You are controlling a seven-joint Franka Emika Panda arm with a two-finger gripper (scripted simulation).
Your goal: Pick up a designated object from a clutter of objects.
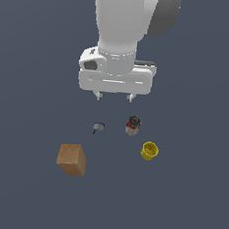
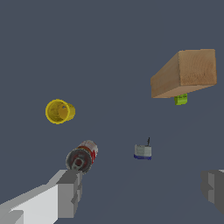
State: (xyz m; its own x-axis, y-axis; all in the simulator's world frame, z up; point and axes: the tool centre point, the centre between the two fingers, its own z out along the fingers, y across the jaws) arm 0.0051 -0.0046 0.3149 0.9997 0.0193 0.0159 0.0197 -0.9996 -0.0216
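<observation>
The light brown wood-grained cube [image 1: 72, 159] lies on the dark grey floor, toward the exterior view's left and nearer the camera than the other objects. It also shows in the wrist view [image 2: 186, 72]. My gripper [image 1: 115, 96] hangs above the floor, behind the clutter, open and empty. Its two fingers [image 2: 70, 192] stand wide apart in the wrist view, and the gripper [image 2: 142, 190] holds nothing. The cube is well apart from the gripper.
A small yellow cup [image 1: 149, 150] [image 2: 59, 111] lies at the exterior view's right. A dark-topped white and red can [image 1: 133, 125] [image 2: 82, 157] and a tiny grey-blue item [image 1: 98, 127] [image 2: 143, 151] sit just below the gripper. A small green bit [image 2: 181, 99] shows beside the cube.
</observation>
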